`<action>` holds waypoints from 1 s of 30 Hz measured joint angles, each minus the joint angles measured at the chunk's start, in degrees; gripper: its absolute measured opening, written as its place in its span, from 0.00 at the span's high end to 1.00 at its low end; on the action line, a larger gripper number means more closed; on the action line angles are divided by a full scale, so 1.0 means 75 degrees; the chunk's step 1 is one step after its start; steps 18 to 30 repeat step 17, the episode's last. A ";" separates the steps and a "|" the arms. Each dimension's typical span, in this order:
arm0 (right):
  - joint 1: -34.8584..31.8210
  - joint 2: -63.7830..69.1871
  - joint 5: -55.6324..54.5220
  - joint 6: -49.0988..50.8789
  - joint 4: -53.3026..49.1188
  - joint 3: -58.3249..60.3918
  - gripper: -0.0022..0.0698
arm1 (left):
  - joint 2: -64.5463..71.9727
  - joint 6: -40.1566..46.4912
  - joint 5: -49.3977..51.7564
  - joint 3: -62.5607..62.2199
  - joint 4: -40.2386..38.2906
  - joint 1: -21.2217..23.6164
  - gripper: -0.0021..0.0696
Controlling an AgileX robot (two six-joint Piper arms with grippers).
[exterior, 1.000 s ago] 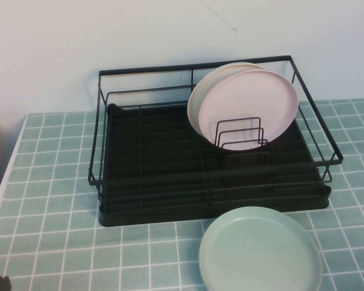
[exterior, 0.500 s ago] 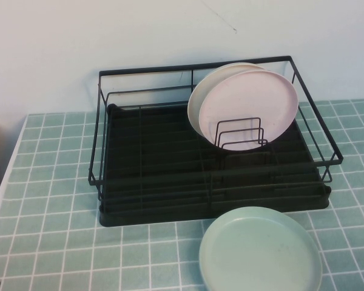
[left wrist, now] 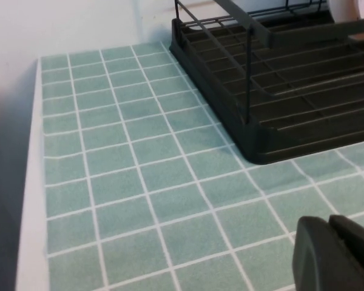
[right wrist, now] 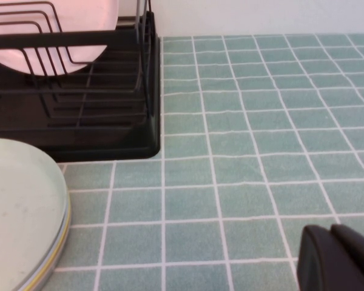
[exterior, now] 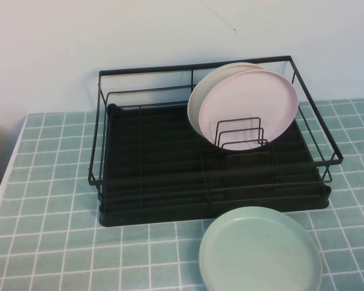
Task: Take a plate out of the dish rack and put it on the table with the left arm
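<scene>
The pale mint-green plate [exterior: 261, 250] lies flat on top of a stack of plates on the teal tiled table [exterior: 48, 200], just in front of the black wire dish rack [exterior: 151, 170]. It also shows in the right wrist view [right wrist: 18, 212], next to the rack [right wrist: 79, 121]. My left gripper [left wrist: 330, 227] is shut and empty, low over bare tiles off the rack's left front corner [left wrist: 255, 145]. My right gripper [right wrist: 330, 233] is shut and empty over tiles to the right of the rack and the plate. Neither arm shows in the high view.
A pink plate [exterior: 249, 109] and a cream plate [exterior: 197, 100] behind it stand upright in the wire dividers at the rack's back right. The table's white left edge [left wrist: 30, 182] runs near my left gripper. A pale wall stands behind the rack.
A dark bit of my left arm at the lower left corner of the high view has slid out of view. The plates and the rack have not moved.
</scene>
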 joint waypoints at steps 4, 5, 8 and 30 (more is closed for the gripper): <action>0.0000 0.0000 0.0000 0.0000 0.0000 0.0000 0.97 | 0.0000 0.0457 0.0032 0.0000 0.0036 0.0147 0.98; 0.0000 0.0000 0.0000 0.0000 0.0000 0.0000 0.97 | 0.0000 0.0598 0.0032 0.0000 0.0036 0.0160 0.97; 0.0000 0.0000 0.0000 0.0000 0.0000 0.0000 0.97 | 0.0000 0.0829 0.0032 0.0000 0.0053 0.0163 0.98; 0.0000 0.0000 0.0000 0.0000 0.0000 0.0000 0.97 | -0.0012 0.0932 0.0032 0.0000 0.0059 0.0175 0.97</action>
